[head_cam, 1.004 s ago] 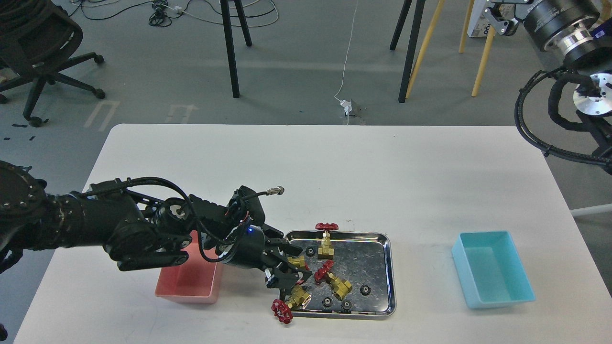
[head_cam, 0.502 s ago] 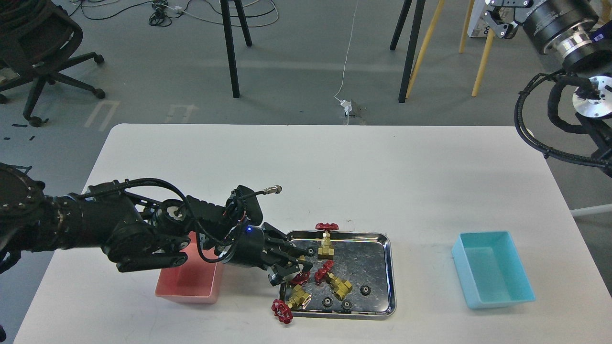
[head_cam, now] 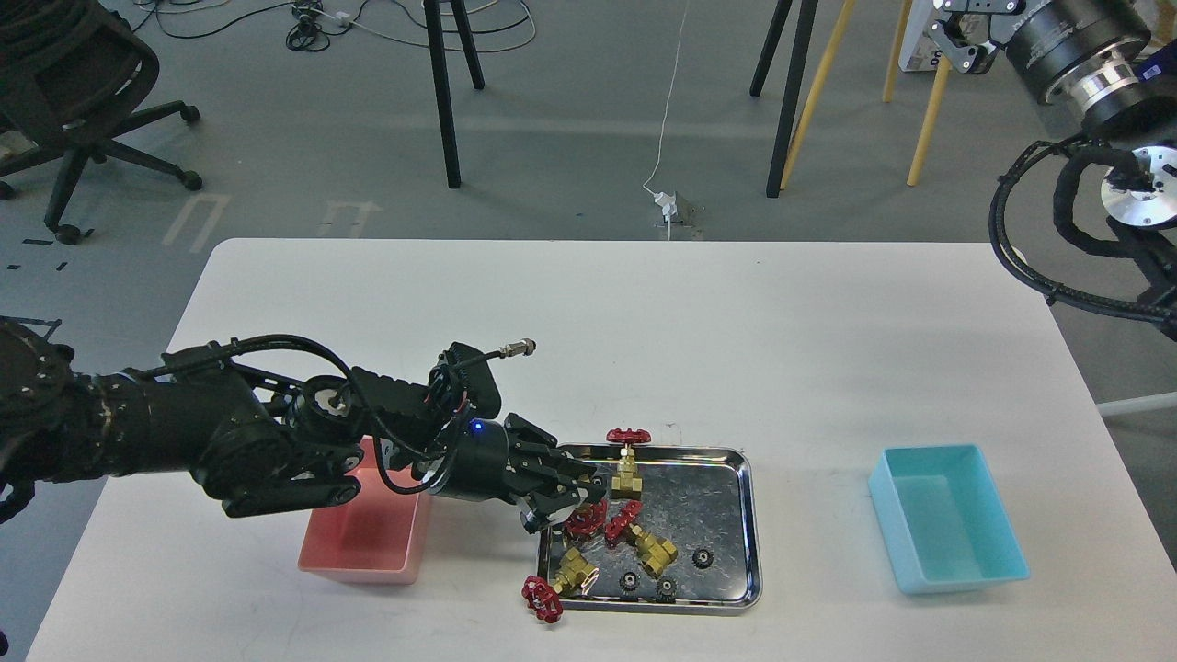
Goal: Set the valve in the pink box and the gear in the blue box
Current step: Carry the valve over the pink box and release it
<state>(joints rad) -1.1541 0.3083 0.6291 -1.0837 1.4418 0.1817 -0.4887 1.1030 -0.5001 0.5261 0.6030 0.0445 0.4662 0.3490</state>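
The left gripper (head_cam: 572, 504) is over the far-left part of the steel tray (head_cam: 741, 529), its black fingers clamped around a valve (head_cam: 583, 519); only that valve's red handwheel shows beneath the fingertips, the brass body hidden by the gripper. Just right of the held valve, a second valve (head_cam: 644, 541) lies on its side inside the tray, its red wheel almost touching the held wheel. A third valve (head_cam: 627, 462) stands at the tray's far edge, red wheel poking above the rim. A fourth valve (head_cam: 563, 583) hangs over the tray's near-left corner, brass body inside, red wheel out on the white bench (head_cam: 699, 340).

Small black gears sit in the tray too: one gear (head_cam: 702, 557) toward the tray's right side, and another two by the tray's near rim.

The pink box (head_cam: 366, 541) sits on the bench left of the tray, partly under the left arm. The blue box (head_cam: 947, 518) sits well right of the tray, apart from everything.

The right gripper (head_cam: 961, 37) is far beyond the tray, off the bench at the upper right; I cannot tell how its fingers stand.
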